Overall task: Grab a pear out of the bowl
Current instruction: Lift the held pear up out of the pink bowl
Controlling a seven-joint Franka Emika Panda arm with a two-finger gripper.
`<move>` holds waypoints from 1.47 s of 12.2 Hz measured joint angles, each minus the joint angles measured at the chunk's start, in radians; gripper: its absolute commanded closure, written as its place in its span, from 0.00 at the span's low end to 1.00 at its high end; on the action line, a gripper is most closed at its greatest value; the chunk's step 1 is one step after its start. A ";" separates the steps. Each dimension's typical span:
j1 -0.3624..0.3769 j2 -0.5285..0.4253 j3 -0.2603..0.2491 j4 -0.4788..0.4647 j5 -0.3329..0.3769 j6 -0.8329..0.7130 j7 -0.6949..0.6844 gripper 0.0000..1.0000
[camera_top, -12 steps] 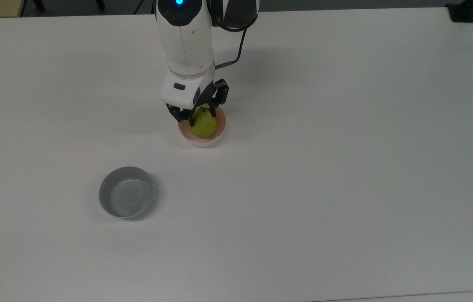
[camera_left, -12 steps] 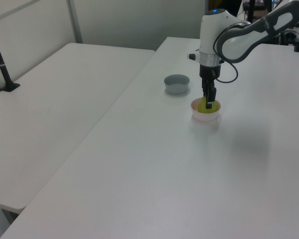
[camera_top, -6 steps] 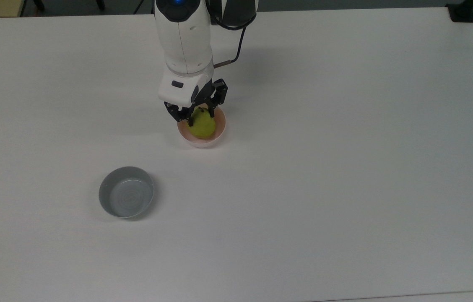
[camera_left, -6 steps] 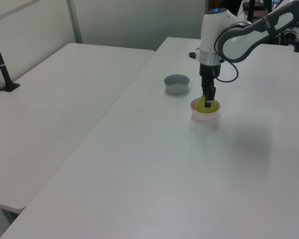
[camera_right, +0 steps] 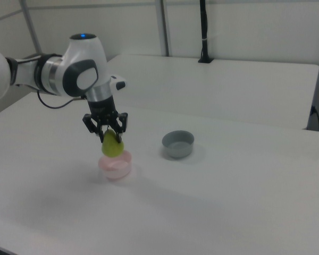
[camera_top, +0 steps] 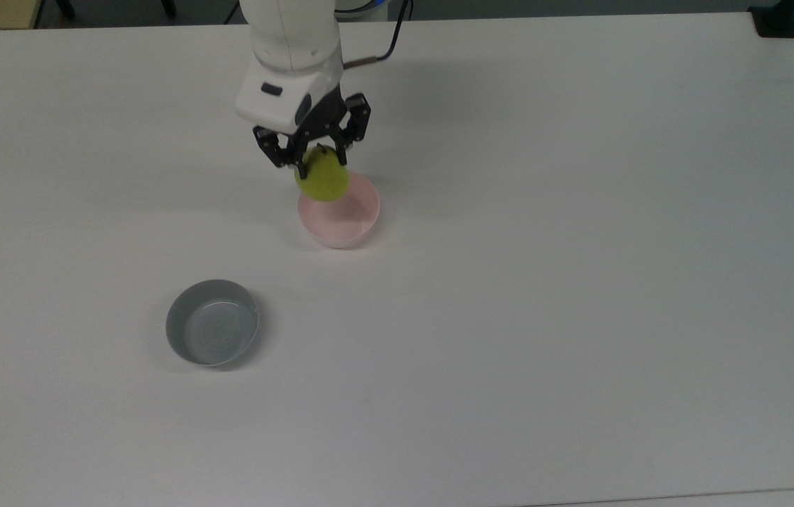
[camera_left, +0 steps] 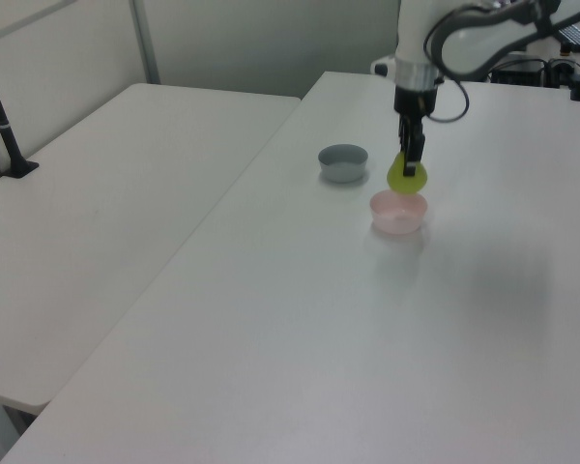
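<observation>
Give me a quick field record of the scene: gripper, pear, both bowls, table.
gripper: fingers shut on the pear's upper part
pear: yellow-green, lifted clear of the pink bowl, hanging just above it in the left and right views
pink bowl: nothing in it, directly below the pear
grey bowl: nothing in it, apart from the pink bowl, toward the top view's lower left
table: white, holds both bowls
task state: pear picked up

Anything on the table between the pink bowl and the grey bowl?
Nothing: in the top view, only bare white table separates the small pale pink bowl from the round grey bowl.
</observation>
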 measured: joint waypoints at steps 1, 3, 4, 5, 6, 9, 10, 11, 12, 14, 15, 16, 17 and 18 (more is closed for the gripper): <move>-0.001 -0.020 0.000 0.032 0.000 -0.056 0.019 1.00; -0.004 -0.043 0.000 0.108 0.000 -0.181 0.081 1.00; -0.008 -0.049 0.000 0.150 0.000 -0.247 0.125 1.00; -0.011 -0.055 -0.003 0.194 0.000 -0.319 0.169 1.00; -0.011 -0.061 -0.006 0.232 0.000 -0.380 0.213 1.00; -0.011 -0.087 -0.023 0.262 0.019 -0.426 0.327 1.00; -0.011 -0.091 -0.043 0.262 0.039 -0.426 0.332 1.00; -0.011 -0.091 -0.059 0.262 0.047 -0.426 0.330 1.00; -0.011 -0.091 -0.076 0.262 0.051 -0.426 0.315 1.00; -0.012 -0.092 -0.109 0.263 0.053 -0.426 0.254 1.00; -0.013 -0.093 -0.123 0.263 0.053 -0.426 0.220 1.00; -0.022 -0.095 -0.143 0.264 0.053 -0.426 0.168 1.00; -0.027 -0.097 -0.160 0.264 0.053 -0.426 0.129 1.00; -0.034 -0.099 -0.181 0.264 0.053 -0.426 0.087 1.00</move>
